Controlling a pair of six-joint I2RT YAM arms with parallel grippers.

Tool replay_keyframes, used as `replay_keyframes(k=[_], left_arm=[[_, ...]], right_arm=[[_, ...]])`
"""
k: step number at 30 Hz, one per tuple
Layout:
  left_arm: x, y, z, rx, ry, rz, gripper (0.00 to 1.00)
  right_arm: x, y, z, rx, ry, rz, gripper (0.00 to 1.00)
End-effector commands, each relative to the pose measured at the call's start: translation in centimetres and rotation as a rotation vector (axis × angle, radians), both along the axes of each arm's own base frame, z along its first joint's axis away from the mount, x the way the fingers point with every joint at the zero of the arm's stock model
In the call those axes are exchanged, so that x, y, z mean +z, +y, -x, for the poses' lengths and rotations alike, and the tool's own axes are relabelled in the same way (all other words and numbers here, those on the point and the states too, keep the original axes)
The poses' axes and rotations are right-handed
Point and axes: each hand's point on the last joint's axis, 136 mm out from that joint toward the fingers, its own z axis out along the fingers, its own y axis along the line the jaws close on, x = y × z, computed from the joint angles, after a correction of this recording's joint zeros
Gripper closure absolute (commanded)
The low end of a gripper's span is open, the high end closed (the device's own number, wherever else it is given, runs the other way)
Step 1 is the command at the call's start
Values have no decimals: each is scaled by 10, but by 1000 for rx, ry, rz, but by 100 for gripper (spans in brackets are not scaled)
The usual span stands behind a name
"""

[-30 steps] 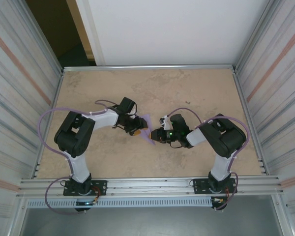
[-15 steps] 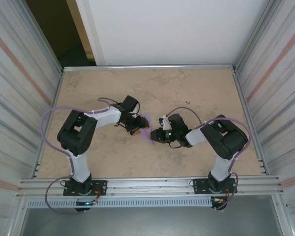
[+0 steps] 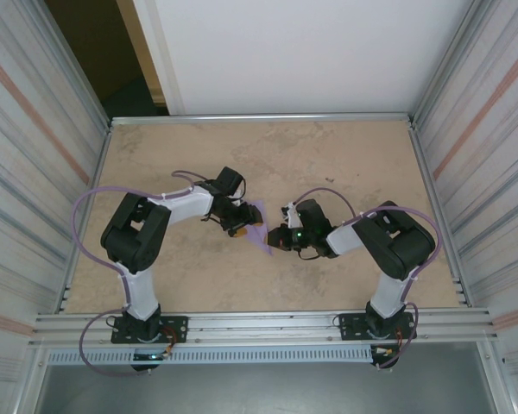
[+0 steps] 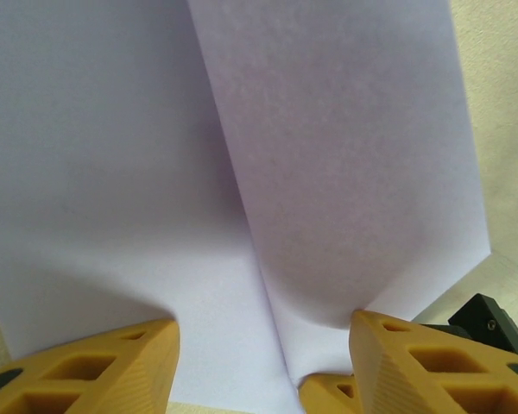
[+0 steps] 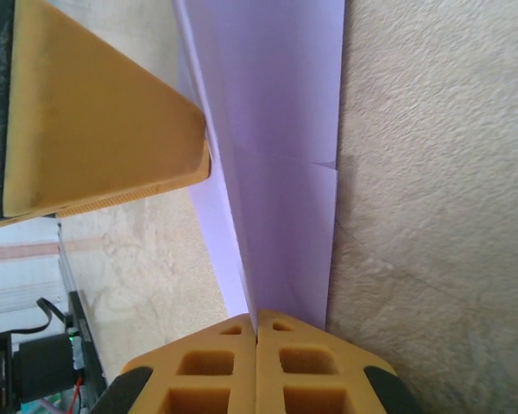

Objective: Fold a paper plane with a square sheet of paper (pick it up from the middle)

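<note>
Right pincer (image 5: 257, 317) just snapped fully shut on the edge of the purple paper (image 5: 276, 129), out in the middle of the table (image 3: 345, 164). Left pincer (image 4: 263, 335) had eased roughly half open around it, so I'd guess the crease was pinned, ready for the next fold.

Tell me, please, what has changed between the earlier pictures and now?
The right gripper has shut on an edge of the folded square sheet of paper. The left gripper has stayed where it was and opened a little wider, its fingers apart at the sheet. The sheet has stayed at the middle of the table, and the right gripper has kept its place.
</note>
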Motion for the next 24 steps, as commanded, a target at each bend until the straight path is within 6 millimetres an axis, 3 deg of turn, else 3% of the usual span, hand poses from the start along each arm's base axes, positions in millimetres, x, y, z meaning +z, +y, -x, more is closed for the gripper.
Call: replay_keyframes(k=[1, 5, 10, 16, 24], left_arm=[[-19, 23, 26, -13, 89, -103, 43], [23, -1, -1, -23, -44, 65, 40], [57, -1, -17, -9, -151, 141, 39], [63, 6, -17, 10, -196, 206, 41], [72, -18, -15, -82, -294, 413, 66]], right_arm=[[-20, -16, 7, -35, 83, 43, 98], [-19, -14, 9, -26, 109, 22, 100], [-21, -15, 9, -26, 145, 12, 100], [-22, -15, 10, -23, 158, 12, 100], [-24, -17, 8, -28, 182, 6, 99]])
